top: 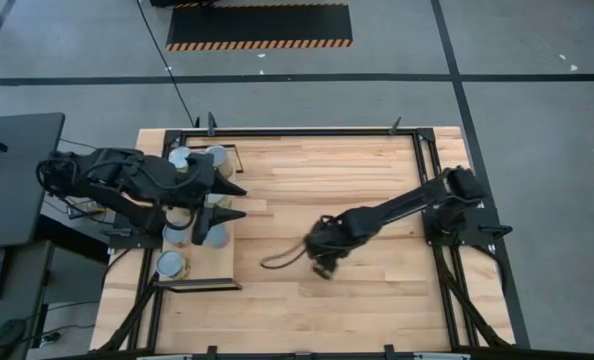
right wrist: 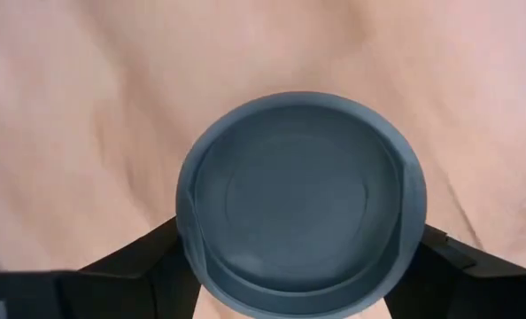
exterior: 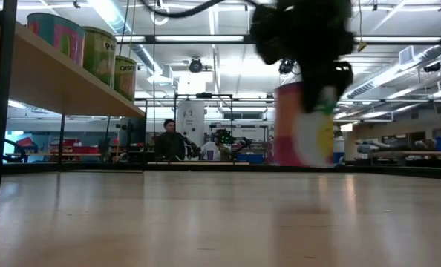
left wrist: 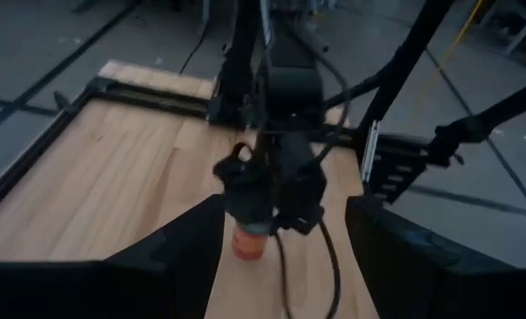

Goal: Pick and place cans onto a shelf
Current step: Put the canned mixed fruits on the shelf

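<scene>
The right pincer (right wrist: pixel 298 266) pinches an orange-red can (left wrist: pixel 250 241) mid-worktop (top: pixel 377 290), well apart from the shelf (top: pixel 222 262); next, lifting it across there. The left pincer (top: pixel 239 200) hangs spread over the shelf

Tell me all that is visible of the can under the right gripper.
The can is a small cylinder with a round, dull grey lid and a raised rim, seemingly metal. Its label looks orange-red with some yellow. It is held upright above the middle of the table, apart from the shelf. The right gripper carries it above the table, one dark finger at each side of the can.
</scene>
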Action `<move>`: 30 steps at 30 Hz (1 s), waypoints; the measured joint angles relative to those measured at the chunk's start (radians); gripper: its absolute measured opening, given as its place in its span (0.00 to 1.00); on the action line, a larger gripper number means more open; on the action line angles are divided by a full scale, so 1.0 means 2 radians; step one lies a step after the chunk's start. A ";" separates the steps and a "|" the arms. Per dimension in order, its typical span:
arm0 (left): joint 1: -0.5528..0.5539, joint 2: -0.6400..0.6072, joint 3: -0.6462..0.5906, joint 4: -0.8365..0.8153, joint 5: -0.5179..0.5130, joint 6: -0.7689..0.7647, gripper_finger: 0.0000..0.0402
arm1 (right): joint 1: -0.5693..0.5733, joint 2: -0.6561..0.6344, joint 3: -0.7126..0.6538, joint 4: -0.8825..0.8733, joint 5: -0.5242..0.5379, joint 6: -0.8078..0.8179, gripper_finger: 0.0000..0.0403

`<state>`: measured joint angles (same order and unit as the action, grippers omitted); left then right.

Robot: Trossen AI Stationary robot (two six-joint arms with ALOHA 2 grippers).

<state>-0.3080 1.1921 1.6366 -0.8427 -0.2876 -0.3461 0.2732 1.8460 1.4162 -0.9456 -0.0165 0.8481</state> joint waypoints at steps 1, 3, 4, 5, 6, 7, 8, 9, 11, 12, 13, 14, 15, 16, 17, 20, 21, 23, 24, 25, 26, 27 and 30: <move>0.000 -0.003 0.000 -0.011 0.002 -0.004 0.60 | -0.002 0.013 0.016 0.000 0.020 0.038 0.69; -0.002 -0.007 0.000 -0.013 0.019 -0.014 0.60 | -0.006 0.036 0.039 0.000 0.051 0.092 0.69; -0.004 -0.008 0.000 -0.011 0.034 -0.016 0.60 | -0.007 0.046 0.048 0.000 0.060 0.110 0.69; -0.007 -0.008 0.000 -0.008 0.044 -0.016 0.60 | -0.009 0.056 0.053 0.000 0.063 0.127 0.69; -0.013 -0.008 0.000 0.001 0.048 -0.013 0.60 | -0.010 0.065 0.056 -0.001 0.062 0.143 0.69; -0.020 -0.008 0.000 0.010 0.049 -0.006 0.60 | -0.011 0.072 0.058 -0.002 0.059 0.157 0.69; -0.027 -0.008 0.000 0.015 0.048 -0.001 0.60 | -0.013 0.078 0.060 -0.003 0.056 0.170 0.69; -0.035 -0.008 0.000 0.018 0.040 0.007 0.60 | -0.014 0.081 0.062 0.000 0.053 0.182 0.69; -0.049 -0.008 0.000 0.026 0.017 0.020 0.60 | -0.016 0.082 0.062 0.000 0.050 0.201 0.70; -0.055 -0.008 0.000 0.025 0.006 0.025 0.60 | -0.016 0.082 0.062 0.001 0.051 0.206 0.71; -0.060 -0.008 0.000 0.025 -0.005 0.030 0.60 | -0.018 0.081 0.062 0.000 0.051 0.208 0.72; -0.064 -0.008 0.000 0.025 -0.015 0.032 0.61 | -0.019 0.078 0.061 0.000 0.050 0.207 0.73; -0.069 -0.008 0.000 0.025 -0.024 0.034 0.61 | -0.020 0.075 0.060 -0.002 0.049 0.207 0.75; -0.073 -0.008 0.000 0.025 -0.031 0.035 0.62 | -0.022 0.071 0.060 -0.004 0.048 0.206 0.77; -0.078 -0.008 0.000 0.025 -0.040 0.034 0.62 | -0.024 0.064 0.060 -0.005 0.046 0.202 0.80; -0.090 -0.008 0.000 0.012 -0.060 0.015 0.64 | -0.030 0.039 0.060 -0.011 0.030 0.167 0.88; -0.094 -0.008 0.000 0.009 -0.060 0.006 0.64 | -0.032 0.030 0.060 -0.011 0.021 0.147 0.90; -0.103 -0.008 0.000 -0.001 -0.060 -0.008 0.64 | -0.036 0.013 0.060 -0.017 0.007 0.107 0.95; -0.108 -0.008 0.000 -0.002 -0.060 -0.016 0.63 | -0.040 0.004 0.060 -0.020 -0.001 0.076 0.96; -0.113 -0.008 0.000 -0.002 -0.060 -0.022 0.63 | -0.043 -0.004 0.060 -0.023 -0.009 0.032 0.97; -0.118 -0.008 0.000 -0.001 -0.060 -0.031 0.62 | -0.046 -0.010 0.061 -0.033 -0.011 -0.024 0.97; -0.123 -0.008 0.000 0.002 -0.060 -0.037 0.62 | -0.048 -0.015 0.061 -0.047 -0.007 -0.086 0.98; -0.137 -0.006 0.000 0.014 -0.079 -0.055 0.61 | -0.051 -0.023 0.057 -0.084 0.051 -0.288 0.96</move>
<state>-0.5828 1.1806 1.6365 -0.8153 -0.4449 -0.4569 0.1707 1.8009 1.5311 -1.1127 0.0850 0.2726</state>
